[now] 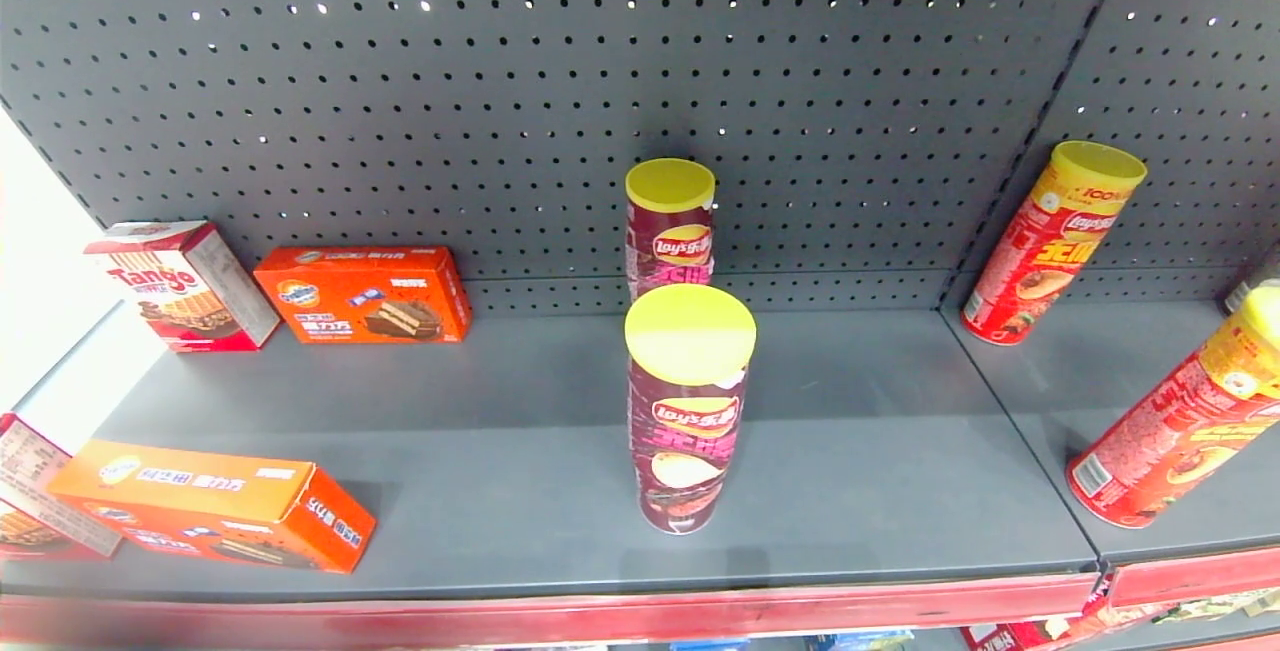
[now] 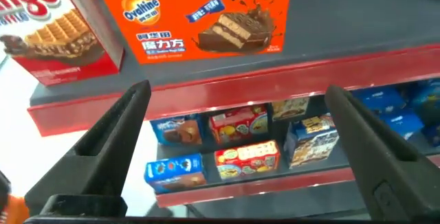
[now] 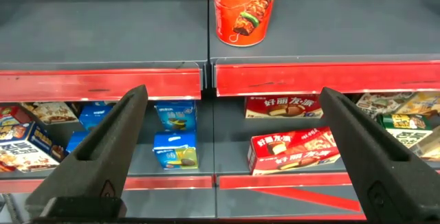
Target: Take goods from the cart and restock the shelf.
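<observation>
A grey shelf (image 1: 850, 451) with a red front edge carries snack goods. Two maroon crisp tubes with yellow lids stand upright mid-shelf: the front tube (image 1: 688, 411) near the edge, the back tube (image 1: 670, 226) by the pegboard wall. To the left are a rear orange box (image 1: 365, 294) picturing chocolate wafers, a front orange box (image 1: 215, 503) and a red-and-white wafer box (image 1: 180, 283). In the right bay stand two red tubes (image 1: 1050, 246). The left claw (image 2: 237, 93) and right claw (image 3: 234, 92) are both spread wide and empty, facing the shelf's front edge.
</observation>
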